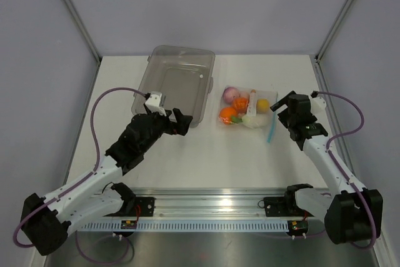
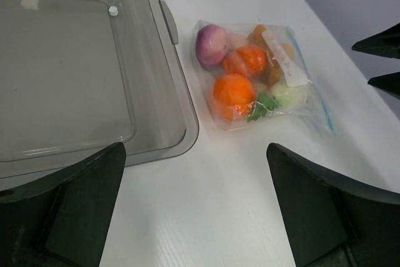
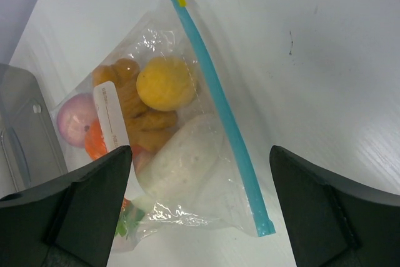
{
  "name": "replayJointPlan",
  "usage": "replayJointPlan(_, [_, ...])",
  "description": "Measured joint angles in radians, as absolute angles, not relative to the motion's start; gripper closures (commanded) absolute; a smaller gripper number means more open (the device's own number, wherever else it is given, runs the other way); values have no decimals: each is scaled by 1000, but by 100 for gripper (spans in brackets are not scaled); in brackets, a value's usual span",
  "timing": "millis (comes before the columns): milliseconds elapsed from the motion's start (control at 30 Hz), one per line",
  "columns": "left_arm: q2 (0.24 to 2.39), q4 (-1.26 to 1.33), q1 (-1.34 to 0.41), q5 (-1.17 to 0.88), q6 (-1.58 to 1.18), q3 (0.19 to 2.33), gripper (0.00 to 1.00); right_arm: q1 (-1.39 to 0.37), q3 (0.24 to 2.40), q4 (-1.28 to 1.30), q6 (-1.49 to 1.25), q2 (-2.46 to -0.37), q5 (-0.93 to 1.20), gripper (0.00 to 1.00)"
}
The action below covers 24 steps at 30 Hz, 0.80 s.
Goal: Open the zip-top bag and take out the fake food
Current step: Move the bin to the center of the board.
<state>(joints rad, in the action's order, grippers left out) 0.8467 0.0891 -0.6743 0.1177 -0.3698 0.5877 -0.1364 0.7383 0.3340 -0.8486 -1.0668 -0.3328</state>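
The clear zip-top bag [image 1: 248, 109] lies flat on the white table, zipped, its blue zip strip [image 3: 219, 107] along its right edge. The fake food is inside: a purple onion [image 2: 211, 44], orange pieces [image 2: 235, 90], a yellow piece [image 3: 165, 83] and a white radish [image 3: 184, 161] with a green top. My left gripper [image 1: 177, 121] is open and empty, left of the bag, beside the tray. My right gripper [image 1: 285, 109] is open and empty, just right of the zip strip, above the table. The bag shows in both wrist views [image 2: 262, 79] [image 3: 206, 204].
A rigid smoky-grey tray [image 1: 177, 82] stands empty at the back, left of the bag, its near corner close to my left gripper. Grey walls close in the table on the left, back and right.
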Motion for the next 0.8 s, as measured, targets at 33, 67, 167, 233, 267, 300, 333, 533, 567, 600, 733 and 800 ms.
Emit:
replayJointPlan(33, [882,86,-686,135,-362,601,1,-125,727,324,-842,-1067,-316,1])
replayJointPlan(67, [921,76,-695,154,-356,620,1,-110,715,309,-838,-1067,-289,1])
replayJointPlan(167, [1053,39,-708,200,-335,710,1,-47,676,272,-825,-1067,-212,1])
replayJointPlan(233, [1133,23,-710,221,-321,778,1,-3,654,249,-822,-1067,-167,1])
replayJointPlan(267, [1171,2,-711,231,-313,821,1,17,644,239,-821,-1069,-144,1])
replayJointPlan(300, [1210,-10,-712,239,-305,862,1,33,635,226,-821,-1071,-124,1])
replayJointPlan(333, [1246,-20,-714,247,-295,900,1,48,628,215,-821,-1076,-107,1])
replayJointPlan(533, [1484,-83,-719,285,-245,1103,2,83,580,125,-828,-1098,-2,1])
replayJointPlan(567, [1515,-92,-719,288,-239,1122,2,91,562,98,-833,-1096,20,1])
replayJointPlan(600, [1558,-103,-719,290,-232,1147,2,96,544,76,-837,-1092,33,1])
replayJointPlan(733, [1681,-167,-719,294,-207,1225,2,103,499,47,-849,-1058,62,1])
replayJointPlan(800, [1737,-205,-721,299,-197,1280,3,104,498,32,-854,-1044,71,1])
